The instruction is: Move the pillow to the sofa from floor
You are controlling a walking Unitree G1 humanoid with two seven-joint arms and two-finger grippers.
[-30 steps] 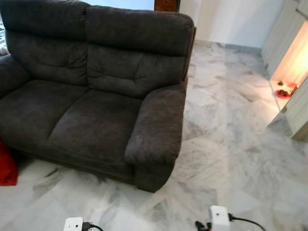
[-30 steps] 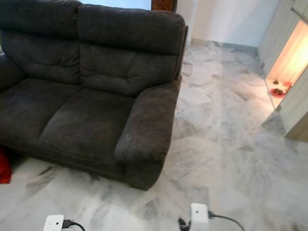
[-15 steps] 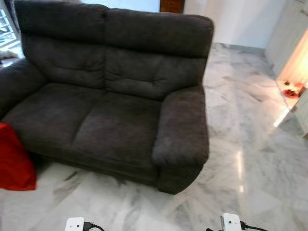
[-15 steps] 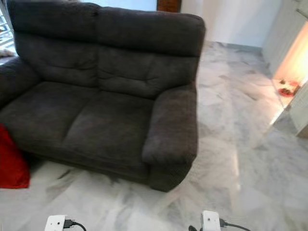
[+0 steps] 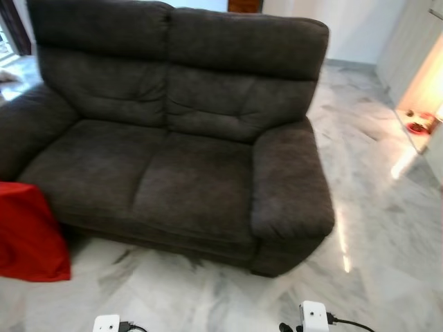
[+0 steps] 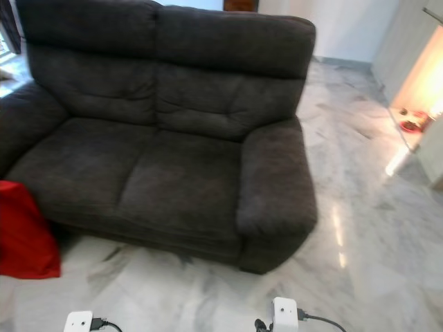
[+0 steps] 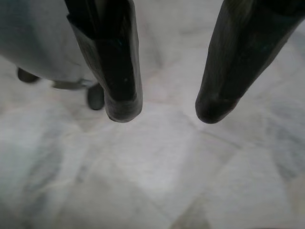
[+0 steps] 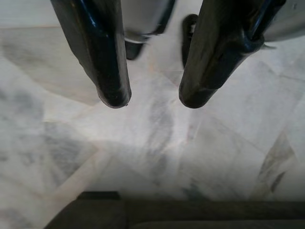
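A dark grey two-seat sofa (image 5: 173, 138) is seen from the head views, standing on a pale marble floor (image 5: 374, 228). Both seat cushions are bare. The red pillow (image 5: 28, 232) is on the floor at the sofa's front left corner, just beside the left armrest and against the sofa's front edge; part of it is cut off by the picture edge. Whether it touches the sofa cannot be told for sure, but no gap is visible.

Two white wrist units with black cables are seen at the lower edge of the head views, left (image 5: 107, 324) and right (image 5: 313, 318), both low over the floor in front of the sofa and well apart from the pillow.

In the left wrist view, the left gripper (image 7: 164, 107) is pointed down at the marble floor, fingers (image 7: 119, 90) spread apart with nothing between them. A grey rounded part of the robot is seen behind it, blurred.

In the right wrist view, the right gripper (image 8: 150, 98) is likewise open and empty over the floor, fingers (image 8: 107, 81) apart. A dark edge of the sofa (image 8: 190, 214) is seen beyond the fingertips.

At the far right, a warm-lit doorway (image 5: 422, 90) is seen with a small red object (image 5: 417, 126) on the floor inside, too small to identify.
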